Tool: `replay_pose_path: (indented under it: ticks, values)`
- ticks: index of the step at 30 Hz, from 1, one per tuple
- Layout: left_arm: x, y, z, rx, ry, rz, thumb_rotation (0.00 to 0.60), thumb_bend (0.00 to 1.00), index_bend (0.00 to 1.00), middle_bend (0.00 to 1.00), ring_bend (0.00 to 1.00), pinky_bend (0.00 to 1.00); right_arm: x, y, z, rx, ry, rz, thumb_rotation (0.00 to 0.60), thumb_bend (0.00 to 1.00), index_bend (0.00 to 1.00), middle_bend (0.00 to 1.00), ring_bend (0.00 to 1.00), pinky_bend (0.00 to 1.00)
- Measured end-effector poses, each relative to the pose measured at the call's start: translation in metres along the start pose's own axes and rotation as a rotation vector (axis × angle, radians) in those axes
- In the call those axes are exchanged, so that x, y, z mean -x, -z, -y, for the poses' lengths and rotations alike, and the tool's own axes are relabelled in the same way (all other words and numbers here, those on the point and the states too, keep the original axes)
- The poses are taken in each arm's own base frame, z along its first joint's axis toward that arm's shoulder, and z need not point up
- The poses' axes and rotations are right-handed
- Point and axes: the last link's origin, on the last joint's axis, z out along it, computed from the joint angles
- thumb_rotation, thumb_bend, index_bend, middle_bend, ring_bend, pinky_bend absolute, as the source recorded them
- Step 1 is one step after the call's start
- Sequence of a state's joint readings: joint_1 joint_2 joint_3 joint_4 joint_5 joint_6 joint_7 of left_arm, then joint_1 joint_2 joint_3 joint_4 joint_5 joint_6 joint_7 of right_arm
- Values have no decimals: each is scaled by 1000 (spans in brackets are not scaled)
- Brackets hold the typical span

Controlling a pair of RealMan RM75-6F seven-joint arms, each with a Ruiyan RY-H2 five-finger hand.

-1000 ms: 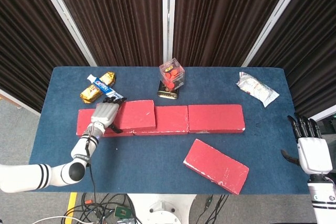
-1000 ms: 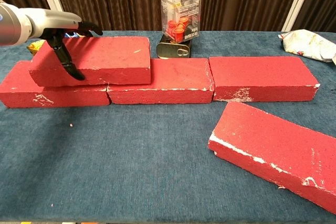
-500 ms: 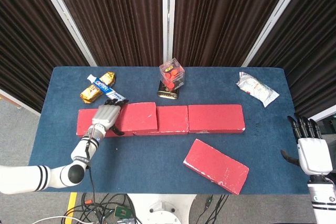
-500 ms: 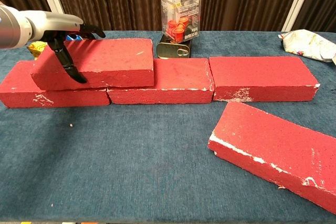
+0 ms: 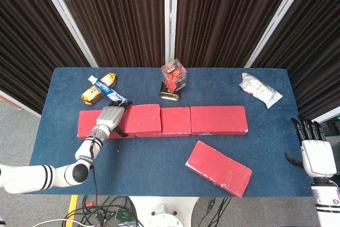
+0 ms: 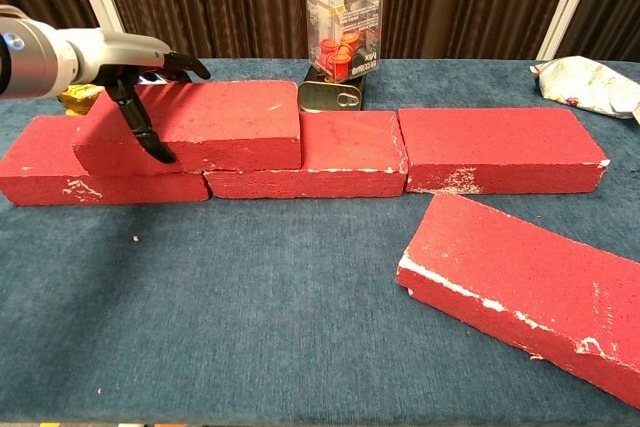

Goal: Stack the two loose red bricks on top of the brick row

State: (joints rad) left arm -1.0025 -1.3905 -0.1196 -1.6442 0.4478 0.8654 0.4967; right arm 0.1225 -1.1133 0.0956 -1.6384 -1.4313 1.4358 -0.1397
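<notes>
Three red bricks form a row [image 5: 219,119] across the table [image 5: 159,168]. A loose red brick [image 6: 215,125] lies on top of the row [image 6: 500,147], spanning the left and middle bricks. My left hand [image 6: 130,82] grips its left end, fingers over the far edge and thumb on the near face; the head view shows that hand [image 5: 109,119] on the stacked brick [image 5: 141,119]. The other loose red brick [image 5: 219,167] lies flat and angled in front of the row, also in the chest view [image 6: 520,287]. My right hand [image 5: 317,153] hangs open off the table's right edge.
Behind the row stand a clear box of red pieces [image 5: 174,75] and a flat tin [image 5: 170,95]. A snack pack and a toothpaste tube lie at the back left, a white packet [image 5: 259,90] at the back right.
My left hand has slid the top brick to the right along the row, and the brick has settled flatter. The right hand has not moved.
</notes>
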Motion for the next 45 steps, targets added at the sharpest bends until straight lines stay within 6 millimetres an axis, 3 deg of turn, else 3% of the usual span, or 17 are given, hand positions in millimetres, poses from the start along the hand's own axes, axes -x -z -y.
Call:
replay_pose_path:
  ticks: [45]
  values:
    - [-5,-8,7,31,-32,36,600,0,0,196,0,0,5,-1,-2,16,8,17,600,109,0,0,0,0]
